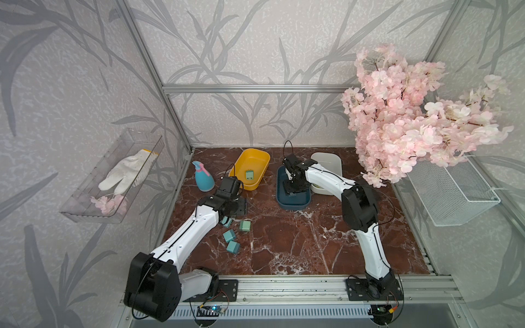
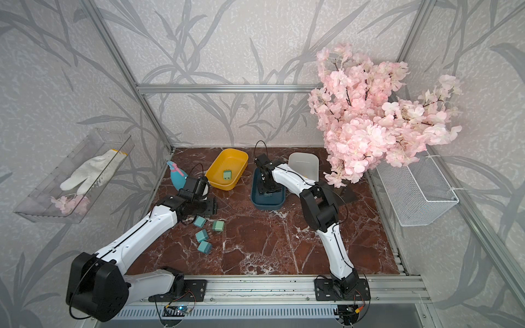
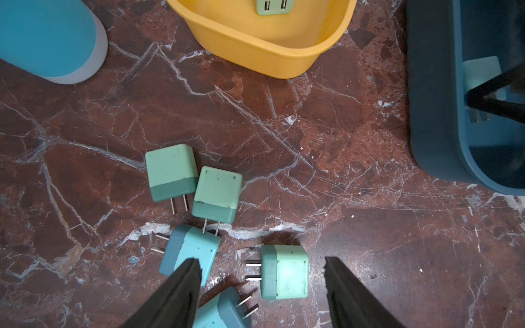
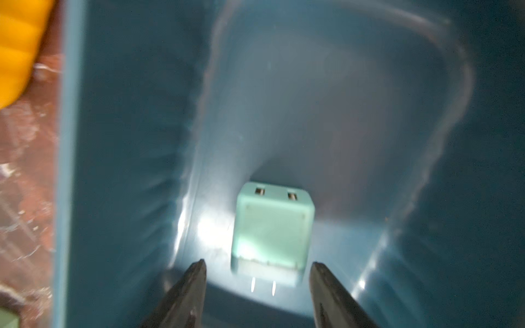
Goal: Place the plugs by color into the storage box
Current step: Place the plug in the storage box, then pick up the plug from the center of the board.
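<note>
Status: sorting is partly complete. My right end effector sits inside the dark blue bin with its jaws spread. A mint-coloured plug lies on the bin floor just ahead of the fingertips and clear of both, so I judge this placement done. The right wrist view is blurred, so finer detail cannot be read. The yellow bin holds one sage green plug. In a top view the white bin shows a pale item at its near end, largely hidden by my right arm; I cannot identify it. My left end effector hangs over the counter with its jaws spread, pinching nothing. Below it lies a loose cluster of five plugs in green and teal shades, near the yellow bin and well apart from the white bin. Remaining work, as I judge it: pick up each of these five and deposit it in the bin assigned to its colour. The likeliest next candidate is the green plug lying between the left fingertips in the wrist view.
</note>
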